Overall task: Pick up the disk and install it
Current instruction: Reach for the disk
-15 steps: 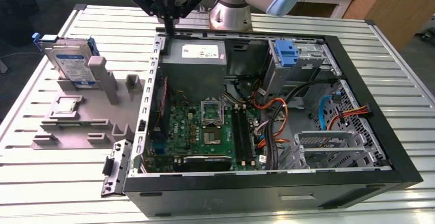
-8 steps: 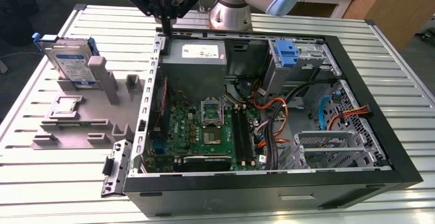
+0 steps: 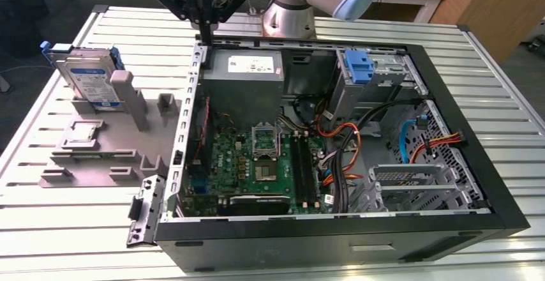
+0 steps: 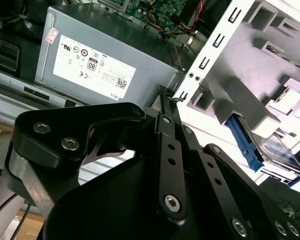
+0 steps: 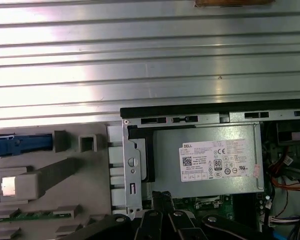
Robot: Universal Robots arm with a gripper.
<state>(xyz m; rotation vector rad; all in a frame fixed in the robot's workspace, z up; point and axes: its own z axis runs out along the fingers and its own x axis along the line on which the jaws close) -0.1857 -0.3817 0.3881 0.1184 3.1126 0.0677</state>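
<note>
Gripper (image 3: 205,29) (image 4: 171,100): jaws are closed together with nothing held.

Power supply (image 3: 247,70) (image 5: 210,160): located just below the jaws, inside the computer case (image 3: 502,191).

Disk (image 3: 89,80): stood upright in the grey fixture (image 3: 94,147), untouched, well apart from the jaws, lower and toward the exterior view's left of them. Its blue bracket (image 4: 242,142) (image 5: 20,145) is seen in both wrist views.
</note>
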